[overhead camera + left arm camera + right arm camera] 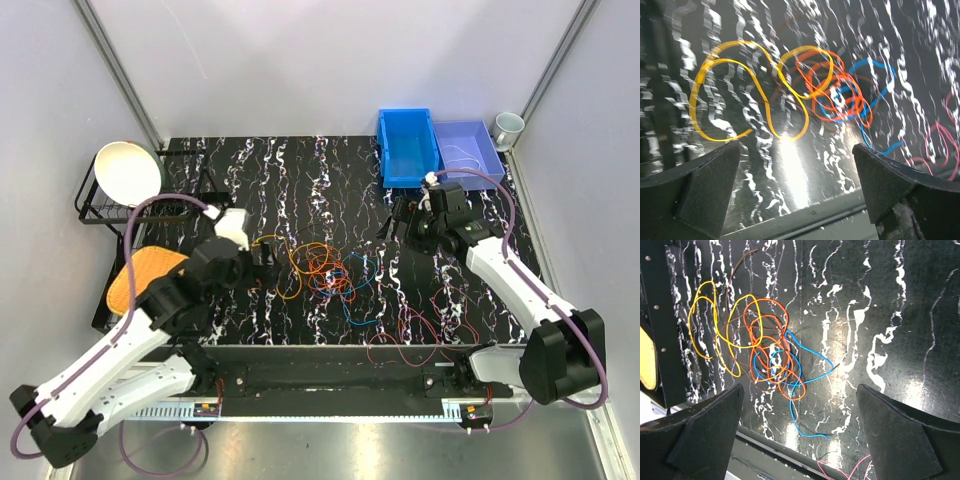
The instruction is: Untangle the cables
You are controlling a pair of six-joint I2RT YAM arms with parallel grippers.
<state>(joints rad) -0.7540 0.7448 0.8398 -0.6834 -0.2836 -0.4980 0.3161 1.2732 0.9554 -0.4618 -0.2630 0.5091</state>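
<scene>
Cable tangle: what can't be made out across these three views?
- Top view: the cable tangle is too small to tell which strand passes over which.
- Left wrist view: motion blur smears the yellow cable and the orange loops, so their crossings are unclear.
- Left wrist view: the pink cable is cut off by the right edge.
- Right wrist view: a pink cable runs off the bottom edge, with no ends visible.

The tangle [325, 272] holds four cables: one yellow cable [740, 44], one orange cable [805, 49], one blue cable [870, 64] and one brown cable [733, 271]. One dark red cable [400, 340] lies apart, nearer than the tangle and to its right. Behind the tangle, to its right, are two bins, one blue bin [408, 150] and one paler bin [470, 148], and one cup [508, 126]. To its left are one bowl [128, 172], one rack [90, 205] and one orange pad [140, 275].
</scene>
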